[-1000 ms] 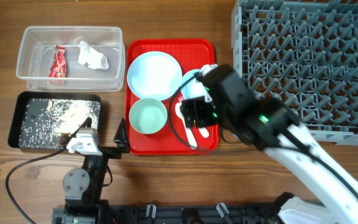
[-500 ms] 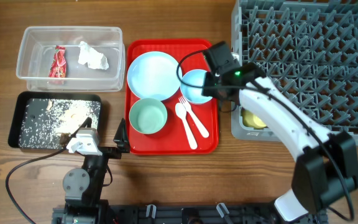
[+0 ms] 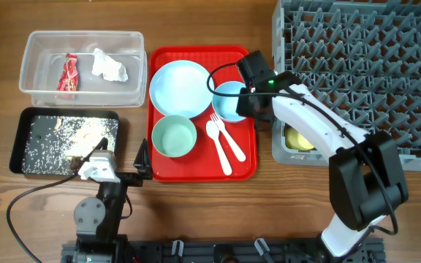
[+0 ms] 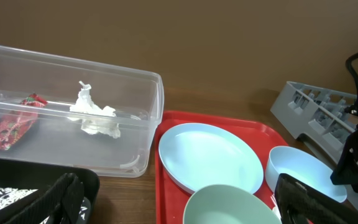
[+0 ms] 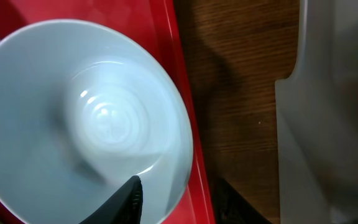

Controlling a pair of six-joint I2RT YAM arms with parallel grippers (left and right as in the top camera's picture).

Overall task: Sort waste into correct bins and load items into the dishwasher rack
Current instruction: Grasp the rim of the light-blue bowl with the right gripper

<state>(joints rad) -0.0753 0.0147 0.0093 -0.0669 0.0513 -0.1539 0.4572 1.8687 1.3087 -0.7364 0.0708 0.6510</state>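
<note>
The right gripper [image 5: 182,190] straddles the rim of one light blue bowl [image 5: 92,124], one finger inside and one outside; I cannot tell whether it is pinching. Beside it, the red tray [image 3: 196,169] holds one plate [image 3: 180,88], one green bowl [image 3: 175,136], one fork [image 3: 229,140] and one spoon [image 3: 220,151]. On the gripper's other side, one yellow cup [image 3: 298,139] sits in the rack [image 3: 364,73]. Farthest off, the left gripper [image 4: 179,199] gapes wide, holding nothing.

From overhead my right gripper [image 3: 248,104] covers the right rim of the light blue bowl [image 3: 227,101]. At that wrist two dark fingertips show, cut by the bottom edge, so I cannot tell whether I grip the rim. My arm hides part of the yellow cup [image 3: 295,141], the dishwasher rack [image 3: 357,66] runs off the top and right edges, and the fingers [image 4: 51,202] of my left gripper [image 4: 174,206] are in full view.
</note>
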